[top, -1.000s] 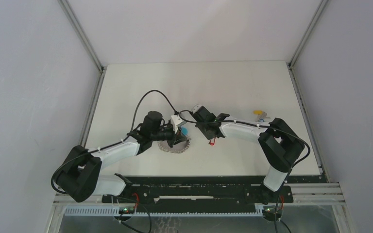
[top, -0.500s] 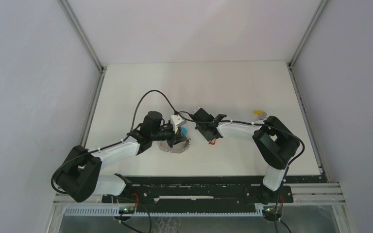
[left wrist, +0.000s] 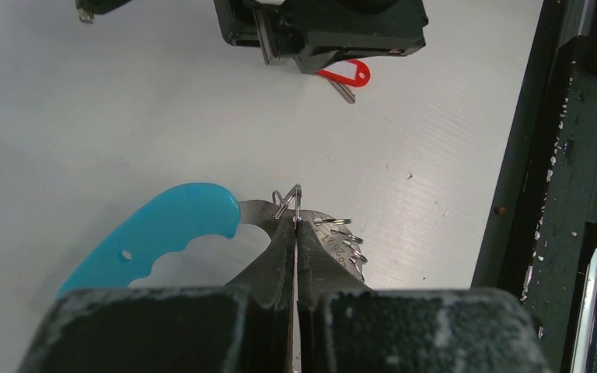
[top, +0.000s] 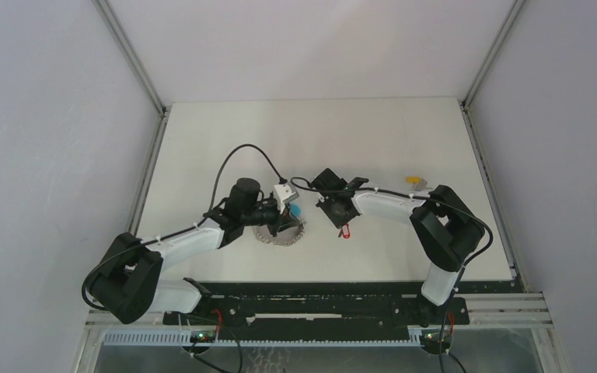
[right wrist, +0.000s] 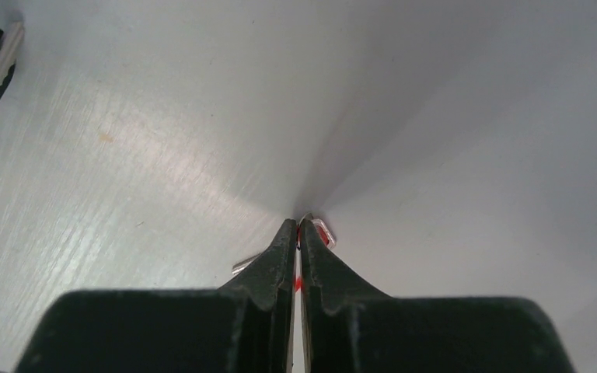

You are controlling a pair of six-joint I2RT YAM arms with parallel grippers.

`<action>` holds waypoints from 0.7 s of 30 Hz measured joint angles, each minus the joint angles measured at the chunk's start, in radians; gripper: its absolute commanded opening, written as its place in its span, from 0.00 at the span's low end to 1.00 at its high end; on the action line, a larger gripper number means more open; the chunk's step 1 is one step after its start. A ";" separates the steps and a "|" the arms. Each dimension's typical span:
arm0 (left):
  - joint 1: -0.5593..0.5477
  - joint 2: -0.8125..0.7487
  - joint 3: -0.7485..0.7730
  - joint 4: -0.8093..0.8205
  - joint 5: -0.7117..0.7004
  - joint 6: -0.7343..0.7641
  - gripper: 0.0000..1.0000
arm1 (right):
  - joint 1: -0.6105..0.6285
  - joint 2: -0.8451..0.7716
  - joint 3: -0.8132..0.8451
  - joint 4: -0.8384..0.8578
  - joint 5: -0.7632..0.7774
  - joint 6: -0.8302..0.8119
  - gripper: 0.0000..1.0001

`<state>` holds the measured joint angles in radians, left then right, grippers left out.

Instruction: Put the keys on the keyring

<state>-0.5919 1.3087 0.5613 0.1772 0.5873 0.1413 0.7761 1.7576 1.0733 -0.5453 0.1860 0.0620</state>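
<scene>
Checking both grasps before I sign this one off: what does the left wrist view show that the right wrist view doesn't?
Only left wrist: the keyring, and the left gripper with its jaws shut on one of its small rings. Only right wrist: the slit between the shut jaws of the right gripper, with red showing in it. Both: the red key, the right gripper itself and the white table.
</scene>
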 measured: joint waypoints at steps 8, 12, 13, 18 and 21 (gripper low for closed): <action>0.000 0.000 0.000 0.000 0.000 0.000 0.00 | -0.051 0.000 0.087 -0.144 -0.133 0.035 0.00; 0.000 0.000 0.000 0.000 0.000 0.000 0.00 | -0.068 0.000 0.121 -0.177 -0.170 0.051 0.00; 0.000 0.000 0.000 0.000 0.000 0.000 0.00 | -0.076 0.003 0.125 -0.183 -0.181 0.053 0.00; 0.000 0.000 0.000 0.000 0.000 0.000 0.00 | -0.097 0.059 0.151 -0.208 -0.219 0.058 0.00; 0.000 0.000 0.000 0.000 0.000 0.000 0.00 | -0.101 0.106 0.171 -0.212 -0.222 0.058 0.00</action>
<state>-0.5919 1.3087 0.5613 0.1772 0.5877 0.1413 0.6754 1.8641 1.2438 -0.7574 -0.0360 0.1204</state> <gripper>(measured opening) 0.008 0.002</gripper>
